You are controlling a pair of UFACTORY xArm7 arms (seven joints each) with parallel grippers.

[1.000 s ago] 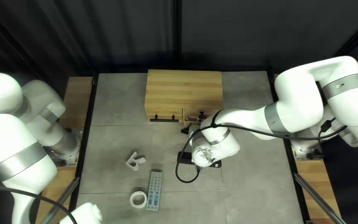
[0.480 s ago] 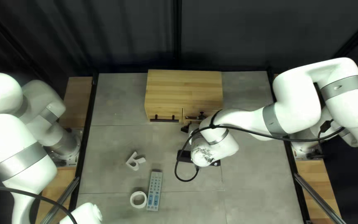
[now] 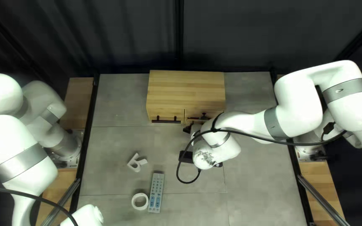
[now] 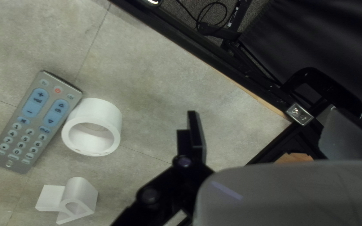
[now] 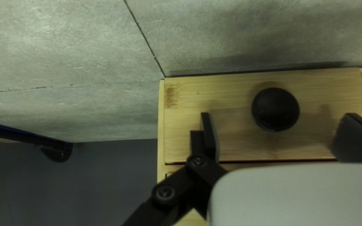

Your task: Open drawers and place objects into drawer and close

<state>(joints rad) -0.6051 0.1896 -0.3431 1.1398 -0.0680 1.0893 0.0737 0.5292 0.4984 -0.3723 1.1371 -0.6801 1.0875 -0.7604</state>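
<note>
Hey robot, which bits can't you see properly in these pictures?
- Inside of the pale wooden cabinet: its top and front hide it, top left view.
- Right end of its front: behind my white right arm, top left view.
- Middle of the black flat piece: that arm covers it, top left view.
- Left gripper: past the bottom edge, top left view.

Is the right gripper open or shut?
Open: the right gripper has its fingers wide apart, the black knob untouched between them.

A dark curtain [image 3: 105, 37] hangs behind the grey table [image 3: 256, 180], flanked by wooden panels [image 3: 78, 94].
</note>
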